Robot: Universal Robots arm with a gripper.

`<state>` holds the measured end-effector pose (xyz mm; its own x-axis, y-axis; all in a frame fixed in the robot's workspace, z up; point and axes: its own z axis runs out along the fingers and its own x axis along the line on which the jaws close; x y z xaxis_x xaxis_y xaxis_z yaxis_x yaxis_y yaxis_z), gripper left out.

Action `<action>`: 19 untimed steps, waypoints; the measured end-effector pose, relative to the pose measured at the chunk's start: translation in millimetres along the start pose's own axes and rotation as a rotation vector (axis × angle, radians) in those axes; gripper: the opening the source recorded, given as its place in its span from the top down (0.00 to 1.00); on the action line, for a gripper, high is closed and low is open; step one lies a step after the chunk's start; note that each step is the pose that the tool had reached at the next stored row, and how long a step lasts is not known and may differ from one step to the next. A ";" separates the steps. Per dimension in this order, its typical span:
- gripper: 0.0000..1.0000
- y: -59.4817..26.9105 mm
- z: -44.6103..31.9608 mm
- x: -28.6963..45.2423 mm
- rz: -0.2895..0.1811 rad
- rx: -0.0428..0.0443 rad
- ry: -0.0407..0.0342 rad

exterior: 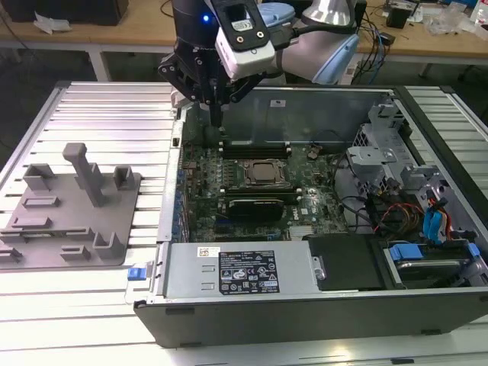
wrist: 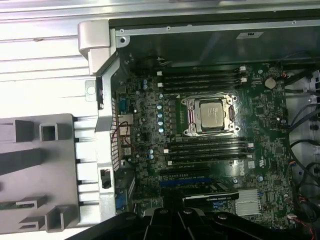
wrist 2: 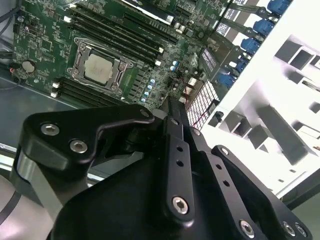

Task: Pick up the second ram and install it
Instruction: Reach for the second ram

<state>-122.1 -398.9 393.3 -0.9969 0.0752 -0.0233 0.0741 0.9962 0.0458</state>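
Note:
My gripper (exterior: 217, 120) hangs over the far corner of the open computer case (exterior: 320, 103), on the exterior view's left, high above the motherboard. Its black fingers (wrist 2: 172, 107) are pressed together into a narrow tip, and nothing green shows between them. The second ram is in the grey fixture plate. Long black memory slots (wrist: 202, 80) run on both sides of the processor socket (wrist: 209, 115), and the far set (exterior: 255, 150) lies just to the exterior view's right of the gripper tip. The grey fixture plate (exterior: 72, 206) beside the case carries a thin green stick.
A silver power supply (exterior: 236, 271) fills the near side of the case. A drive cage with blue tabs (exterior: 431, 229) and loose cables sits at the exterior view's right. The case stands on a slatted aluminium table (exterior: 99, 114), with workbenches behind.

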 end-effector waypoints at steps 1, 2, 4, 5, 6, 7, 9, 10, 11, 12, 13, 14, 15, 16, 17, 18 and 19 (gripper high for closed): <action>0.92 -0.1 -0.1 1.4 0.000 0.0001 0.0000; 0.92 -0.2 -0.1 2.6 0.000 0.0000 0.0000; 0.92 -0.4 -0.2 5.6 0.000 0.0000 0.0000; 0.92 -0.5 -0.2 6.9 0.000 0.0001 0.0000; 0.92 -0.7 -0.3 9.7 0.000 0.0000 0.0000; 0.92 -0.9 -0.3 11.8 0.000 0.0000 0.0000; 0.92 -1.4 -0.5 18.5 0.000 0.0000 0.0000; 0.92 -1.6 -0.5 21.8 0.000 0.0000 0.0000; 0.92 -1.8 -0.5 24.5 0.000 0.0000 0.0000; 0.92 -1.9 -0.5 25.7 0.000 0.0000 0.0000; 0.92 -2.2 -0.6 29.2 0.000 0.0000 0.0000; 0.92 -2.4 -0.6 32.6 0.000 0.0001 0.0001; 0.92 -2.6 -0.6 34.8 0.000 0.0000 0.0000; 0.92 -2.7 -0.6 36.3 0.000 0.0001 0.0000; 0.92 -3.0 -0.6 40.9 0.000 0.0000 0.0000; 0.92 -3.3 -0.7 44.6 0.000 0.0000 0.0000; 0.92 -3.5 -0.7 47.4 0.000 0.0000 0.0000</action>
<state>-169.7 -398.9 392.7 -0.9969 0.0752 -0.0232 0.0741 0.9962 0.0458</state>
